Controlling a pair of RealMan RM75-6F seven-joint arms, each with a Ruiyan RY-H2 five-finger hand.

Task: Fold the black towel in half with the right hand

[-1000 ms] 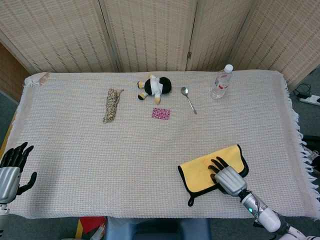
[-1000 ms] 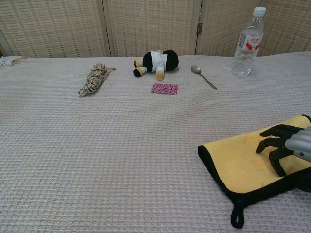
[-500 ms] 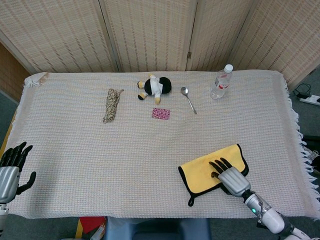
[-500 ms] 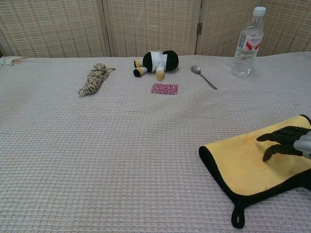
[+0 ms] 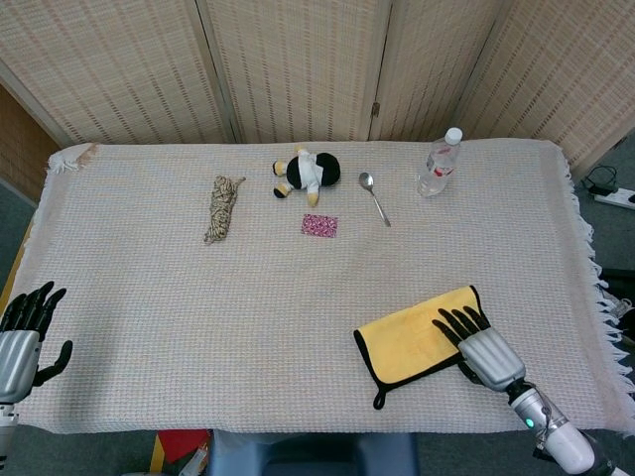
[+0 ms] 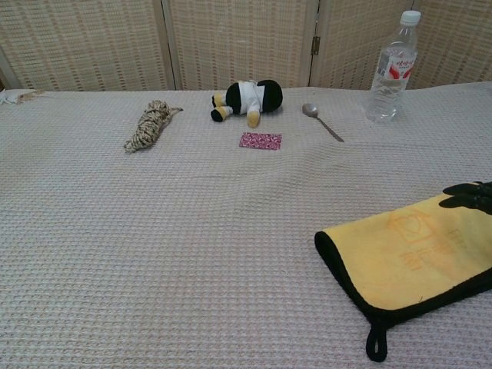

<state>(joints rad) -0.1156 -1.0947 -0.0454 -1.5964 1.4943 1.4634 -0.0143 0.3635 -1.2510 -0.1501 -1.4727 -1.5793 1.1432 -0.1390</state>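
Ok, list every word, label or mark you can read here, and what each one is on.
Nothing reads clearly.
Towel: faint orange printed emblem and characters on the yellow side, too pale to read.
Water bottle: red and white label, print too small to read.
Small pink card: patterned, no legible text.

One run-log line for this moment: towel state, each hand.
towel: folded, yellow up, black edge | right hand: open, at towel's right end | left hand: open, idle at table edge
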